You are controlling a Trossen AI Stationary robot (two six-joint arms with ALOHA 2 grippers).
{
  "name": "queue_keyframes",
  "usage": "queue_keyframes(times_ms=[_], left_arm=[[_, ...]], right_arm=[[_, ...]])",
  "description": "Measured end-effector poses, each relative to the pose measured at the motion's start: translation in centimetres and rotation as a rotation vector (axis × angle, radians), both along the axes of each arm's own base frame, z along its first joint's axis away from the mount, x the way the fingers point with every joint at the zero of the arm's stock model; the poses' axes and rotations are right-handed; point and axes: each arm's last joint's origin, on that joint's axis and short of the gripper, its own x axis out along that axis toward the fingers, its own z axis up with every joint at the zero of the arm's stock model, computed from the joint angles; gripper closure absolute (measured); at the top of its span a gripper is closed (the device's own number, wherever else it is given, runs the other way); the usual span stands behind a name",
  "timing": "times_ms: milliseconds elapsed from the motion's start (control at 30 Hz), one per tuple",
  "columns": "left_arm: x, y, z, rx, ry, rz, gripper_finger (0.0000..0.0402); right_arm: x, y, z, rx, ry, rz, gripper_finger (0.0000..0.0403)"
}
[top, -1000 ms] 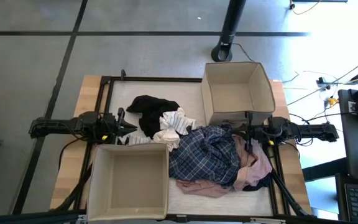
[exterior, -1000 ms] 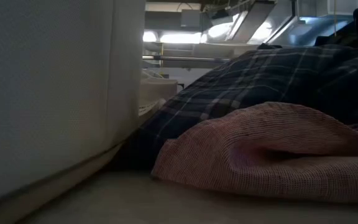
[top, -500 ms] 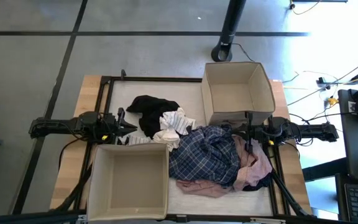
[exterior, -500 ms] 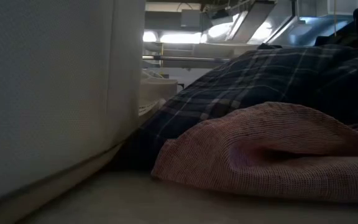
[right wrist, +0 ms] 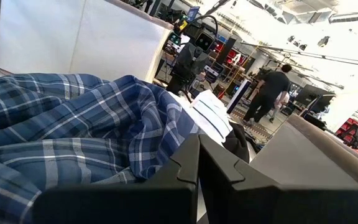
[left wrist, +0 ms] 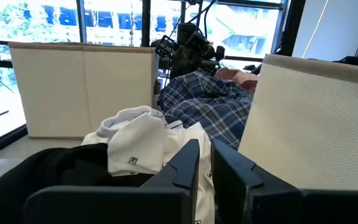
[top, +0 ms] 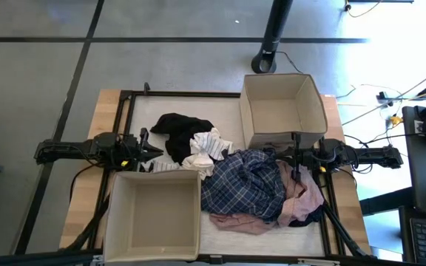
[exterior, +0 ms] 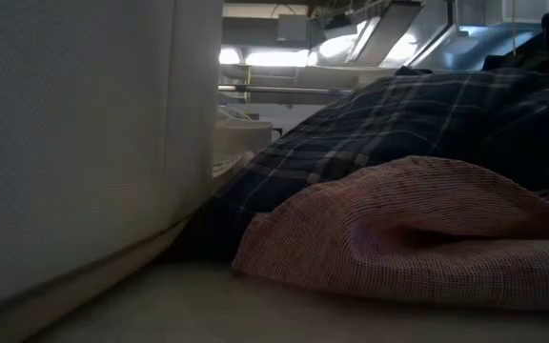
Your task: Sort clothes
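Tabletop clothes include a white piece [left wrist: 135, 146] bearing a small unreadable tag; both tools pinched together, empty.

Left pincer [top: 152, 153] seemingly near-closed, right pincer [top: 285, 156] shut, both arms low, facing inward.

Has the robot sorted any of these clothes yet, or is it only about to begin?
Nothing looks sorted: both beige boxes, the far one and the near one, hold no clothes. Nothing is in hand either; the left hand and right hand sit shut and empty at the pile's edges. Everything is left: the black garment, white pieces, plaid shirt and pink garment.
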Motion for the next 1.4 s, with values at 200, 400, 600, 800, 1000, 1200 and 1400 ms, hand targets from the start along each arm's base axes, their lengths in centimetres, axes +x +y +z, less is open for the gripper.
queue_keyframes(times_ms=[200,400,600,800,1000,1200,1400], left_arm=[[0.0,0.0,0.0,0.0,0.0,0.0,0.037],[0.0,0.0,0.0,0.0,0.0,0.0,0.037],[0.0,0.0,0.0,0.0,0.0,0.0,0.037],[0.0,0.0,0.0,0.0,0.0,0.0,0.037],[0.0,0.0,0.0,-0.014,-0.002,0.0,0.037],[0.0,0.0,0.8,-0.038,-0.081,0.001,0.037],[-0.2,0.0,1.6,-0.088,-0.171,-0.006,0.037]], right_arm=[[0.0,0.0,0.0,0.0,0.0,0.0,0.0391],[0.0,0.0,0.0,0.0,0.001,0.0,0.0391],[0.0,0.0,0.0,0.0,0.0,0.0,0.0391],[0.0,0.0,0.0,0.0,0.0,0.0,0.0391],[0.0,-0.1,0.0,-0.002,-0.003,-0.02,0.0391],[0.0,-0.2,0.4,-0.001,-0.04,-0.075,0.0391],[0.0,-0.2,0.7,0.005,-0.068,-0.067,0.0391]])
